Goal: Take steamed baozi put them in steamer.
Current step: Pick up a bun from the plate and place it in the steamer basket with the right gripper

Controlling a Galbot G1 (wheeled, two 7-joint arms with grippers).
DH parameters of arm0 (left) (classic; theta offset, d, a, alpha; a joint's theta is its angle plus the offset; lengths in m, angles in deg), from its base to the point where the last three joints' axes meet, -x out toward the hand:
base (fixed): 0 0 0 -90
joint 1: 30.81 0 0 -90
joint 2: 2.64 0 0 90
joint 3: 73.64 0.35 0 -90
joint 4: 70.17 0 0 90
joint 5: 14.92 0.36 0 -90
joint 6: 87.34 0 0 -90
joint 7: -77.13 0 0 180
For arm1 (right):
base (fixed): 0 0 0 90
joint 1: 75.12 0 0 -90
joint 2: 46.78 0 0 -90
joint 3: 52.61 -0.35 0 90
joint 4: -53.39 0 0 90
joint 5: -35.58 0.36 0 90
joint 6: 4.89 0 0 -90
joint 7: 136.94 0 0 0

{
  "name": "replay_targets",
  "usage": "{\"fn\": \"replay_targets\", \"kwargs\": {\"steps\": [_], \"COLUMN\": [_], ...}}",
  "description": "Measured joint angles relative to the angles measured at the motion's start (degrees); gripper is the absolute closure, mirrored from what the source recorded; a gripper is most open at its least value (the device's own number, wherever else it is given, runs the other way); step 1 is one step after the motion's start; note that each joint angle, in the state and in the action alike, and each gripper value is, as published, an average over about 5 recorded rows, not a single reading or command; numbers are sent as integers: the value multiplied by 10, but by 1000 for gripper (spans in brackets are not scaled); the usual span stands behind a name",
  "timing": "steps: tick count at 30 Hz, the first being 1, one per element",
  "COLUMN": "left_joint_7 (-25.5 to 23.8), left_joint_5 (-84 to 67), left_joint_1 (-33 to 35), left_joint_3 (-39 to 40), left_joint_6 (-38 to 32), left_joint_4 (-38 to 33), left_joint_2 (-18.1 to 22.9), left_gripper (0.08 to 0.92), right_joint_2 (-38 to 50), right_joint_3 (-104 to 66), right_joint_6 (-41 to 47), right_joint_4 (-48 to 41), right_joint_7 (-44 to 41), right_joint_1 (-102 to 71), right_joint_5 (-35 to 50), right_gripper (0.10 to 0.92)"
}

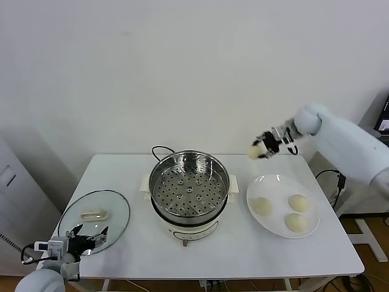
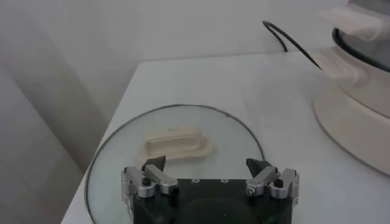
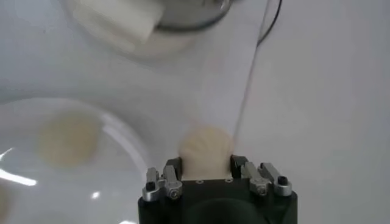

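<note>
My right gripper (image 1: 261,149) is shut on one pale cream baozi (image 1: 256,151), held in the air above the table's back right, over the far side of the white plate (image 1: 276,180). In the right wrist view the baozi (image 3: 205,148) sits between the fingers. Three more baozi (image 1: 262,205) (image 1: 299,202) (image 1: 296,222) lie on the plate. The steel steamer (image 1: 189,187) with its perforated tray stands at the table's middle, empty. My left gripper (image 1: 86,236) is open and empty, parked over the glass lid at the front left.
The round glass lid (image 1: 115,213) with a white handle (image 1: 93,214) lies flat at the front left; it also shows in the left wrist view (image 2: 122,140). A black power cord (image 1: 159,149) runs behind the steamer. The wall is close behind the table.
</note>
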Motion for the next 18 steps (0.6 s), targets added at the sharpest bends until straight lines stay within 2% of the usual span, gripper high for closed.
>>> {"fn": "replay_targets", "kwargs": {"steps": [9,18], "left_joint_7": [0,-1], "left_joint_5": [1,1], "left_joint_1": [-2,-4], "left_joint_3": [4,4], "left_joint_6": [-1,-3], "left_joint_4": [-1,2], "left_joint_2": [-1,-6], "left_gripper": [177,177], "right_joint_2": [-97,-148], "right_joint_3": [7,-6], "right_joint_6": [-128,-187], "right_joint_4": [-23,-8], "right_joint_7": [-38,-49], "right_joint_1": [34,24], "right_joint_5": [6,-59], "right_gripper": [516,516]}}
